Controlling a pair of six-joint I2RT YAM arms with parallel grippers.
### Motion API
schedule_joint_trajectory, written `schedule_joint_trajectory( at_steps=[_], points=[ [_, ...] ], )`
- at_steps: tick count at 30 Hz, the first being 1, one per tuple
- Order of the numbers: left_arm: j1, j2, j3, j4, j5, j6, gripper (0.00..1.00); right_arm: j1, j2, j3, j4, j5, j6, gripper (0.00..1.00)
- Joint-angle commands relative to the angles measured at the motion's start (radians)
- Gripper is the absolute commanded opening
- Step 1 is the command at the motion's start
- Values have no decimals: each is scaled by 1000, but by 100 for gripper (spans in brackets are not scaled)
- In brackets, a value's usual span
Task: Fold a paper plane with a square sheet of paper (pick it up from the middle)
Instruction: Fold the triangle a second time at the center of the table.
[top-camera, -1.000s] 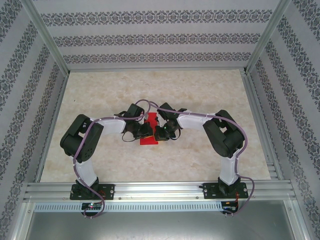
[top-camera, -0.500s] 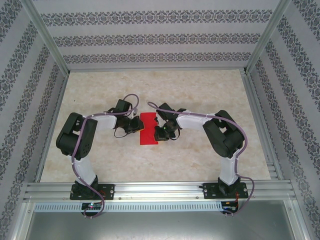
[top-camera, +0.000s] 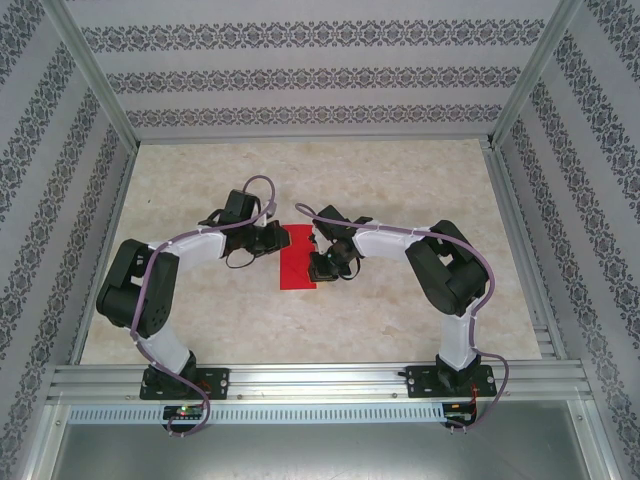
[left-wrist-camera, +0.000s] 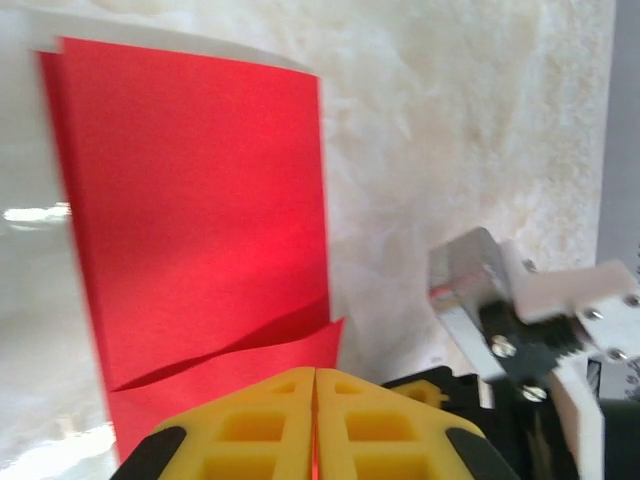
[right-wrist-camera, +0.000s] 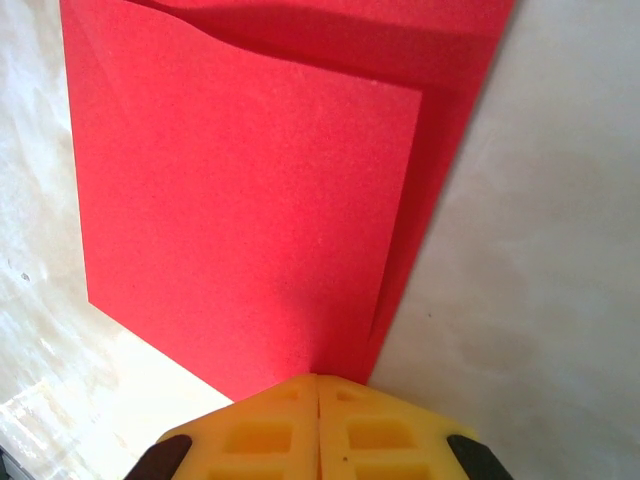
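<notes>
The square sheet of paper (top-camera: 298, 258) is bright red and lies on the table folded into a tall, narrow rectangle of two layers. In the left wrist view the paper (left-wrist-camera: 200, 200) has its near flap lifted a little, with a shadow under it. My left gripper (top-camera: 274, 240) is shut, with its yellow tips (left-wrist-camera: 315, 375) at the paper's upper left edge. My right gripper (top-camera: 318, 265) is also shut. Its tips (right-wrist-camera: 318, 380) rest against the right edge of the paper (right-wrist-camera: 250, 200), where the two layers sit slightly offset.
The table (top-camera: 200, 320) is pale marble-patterned, with patterned walls on three sides and an aluminium rail (top-camera: 320, 380) along the near edge. The right arm's wrist (left-wrist-camera: 520, 320) stands close beside my left gripper.
My left gripper has drawn back off the middle of the paper to its upper left edge, and the left arm has swung outward. The right arm and the paper have stayed put.
</notes>
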Motion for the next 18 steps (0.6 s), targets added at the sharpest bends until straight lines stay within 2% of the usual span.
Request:
schedule_joint_trajectory(
  at_steps=[1,12,18],
  points=[
    [-34,32,-32,39,14,-16,8,-1,85,-43,-73,108,-5,7],
    [-45,114,-44,16,-49,-1,4,-5,43,-42,-32,48,-1,8],
    [-45,142,-44,-21,-95,21,3,-6,-44,-17,30,-31,1,9]
  ],
)
